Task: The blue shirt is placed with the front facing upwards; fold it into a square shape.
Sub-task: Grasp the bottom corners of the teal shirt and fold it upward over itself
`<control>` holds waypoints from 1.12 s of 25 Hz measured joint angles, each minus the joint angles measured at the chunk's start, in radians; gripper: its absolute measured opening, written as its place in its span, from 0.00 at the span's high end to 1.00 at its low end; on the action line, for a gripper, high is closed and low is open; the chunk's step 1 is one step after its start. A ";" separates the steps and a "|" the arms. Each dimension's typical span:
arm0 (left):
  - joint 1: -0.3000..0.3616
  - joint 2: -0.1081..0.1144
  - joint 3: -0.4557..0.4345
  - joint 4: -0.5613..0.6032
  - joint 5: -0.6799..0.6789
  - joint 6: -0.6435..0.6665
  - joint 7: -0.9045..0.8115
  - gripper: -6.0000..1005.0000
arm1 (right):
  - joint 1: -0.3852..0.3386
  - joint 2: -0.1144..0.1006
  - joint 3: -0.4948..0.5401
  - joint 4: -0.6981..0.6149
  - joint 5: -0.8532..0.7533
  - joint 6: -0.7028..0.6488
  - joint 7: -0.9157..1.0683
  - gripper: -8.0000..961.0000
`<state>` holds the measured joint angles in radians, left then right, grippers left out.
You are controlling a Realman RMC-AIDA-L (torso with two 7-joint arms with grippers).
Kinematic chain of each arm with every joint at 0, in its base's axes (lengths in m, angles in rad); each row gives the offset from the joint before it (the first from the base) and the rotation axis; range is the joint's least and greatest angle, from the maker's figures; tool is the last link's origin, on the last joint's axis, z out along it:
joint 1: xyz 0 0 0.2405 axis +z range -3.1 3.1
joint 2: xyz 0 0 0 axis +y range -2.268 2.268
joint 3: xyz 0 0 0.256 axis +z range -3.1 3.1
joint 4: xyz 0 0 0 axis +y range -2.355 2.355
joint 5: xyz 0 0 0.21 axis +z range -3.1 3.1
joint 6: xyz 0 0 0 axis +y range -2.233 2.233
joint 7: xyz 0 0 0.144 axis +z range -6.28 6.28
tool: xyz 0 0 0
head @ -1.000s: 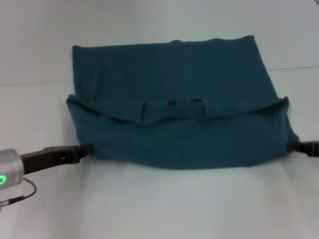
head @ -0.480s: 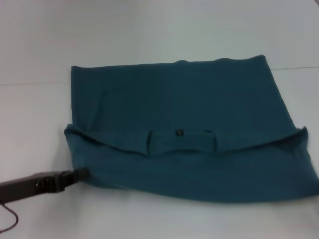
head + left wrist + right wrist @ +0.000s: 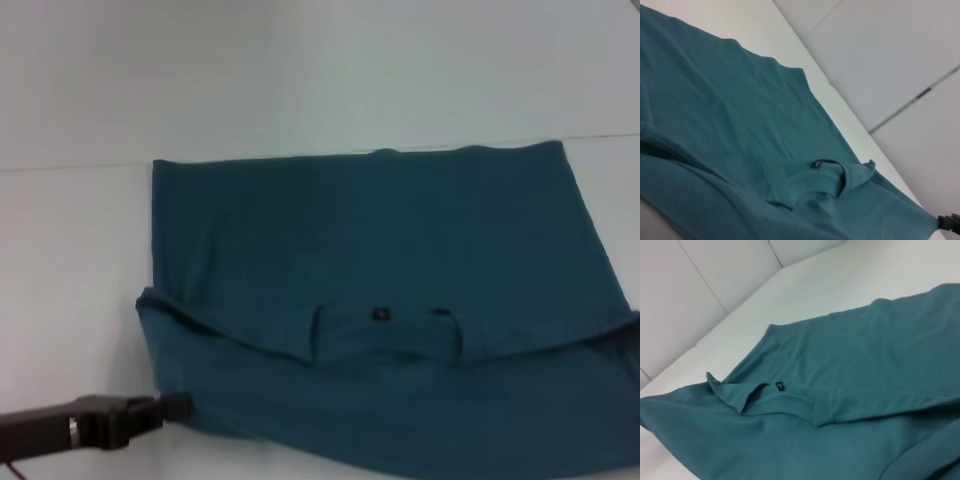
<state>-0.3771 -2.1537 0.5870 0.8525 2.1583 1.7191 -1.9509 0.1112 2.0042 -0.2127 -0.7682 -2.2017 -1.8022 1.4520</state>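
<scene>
Since the earlier head-view frames the blue shirt [image 3: 380, 300] sits lower and nearer in view, its near fold edge now reaching the bottom of the picture; the right pincer, seen a second ago at the shirt's right corner, is gone from the head view. The left pincer [image 3: 170, 408] remains at the near left corner, narrowed onto the cloth edge, apparently holding it. In the left wrist view a dark tip [image 3: 949, 222] at the far corner may be the right pincer; I cannot tell its state. The shirt lies on the white desk [image 3: 80, 250], folded across, collar band and black neck label [image 3: 379, 314] showing on the upper layer. Judgement: the shirt is being dragged nearer, mid-fold; square shape not yet reached.
</scene>
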 joint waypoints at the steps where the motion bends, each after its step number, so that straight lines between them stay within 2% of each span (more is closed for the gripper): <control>1: 0.005 0.000 -0.003 0.002 0.007 0.016 0.005 1.00 | -0.009 0.002 0.008 -0.001 0.000 -0.009 -0.014 0.99; 8: 0.043 -0.004 -0.008 0.023 0.018 0.095 0.029 1.00 | -0.059 0.016 0.064 -0.005 -0.005 -0.062 -0.096 0.99; 21: 0.073 -0.003 -0.062 0.033 0.056 0.169 0.030 1.00 | -0.073 0.027 0.086 -0.010 -0.029 -0.080 -0.111 0.99; 24: 0.065 0.001 -0.092 0.033 0.063 0.183 0.030 1.00 | -0.069 0.023 0.116 -0.011 -0.027 -0.085 -0.109 0.99; 28: 0.009 0.013 -0.106 0.000 0.058 0.141 0.020 1.00 | -0.012 0.015 0.174 -0.011 -0.022 -0.082 -0.073 0.99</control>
<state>-0.3679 -2.1410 0.4809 0.8525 2.2164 1.8603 -1.9308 0.0988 2.0191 -0.0385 -0.7788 -2.2241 -1.8842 1.3787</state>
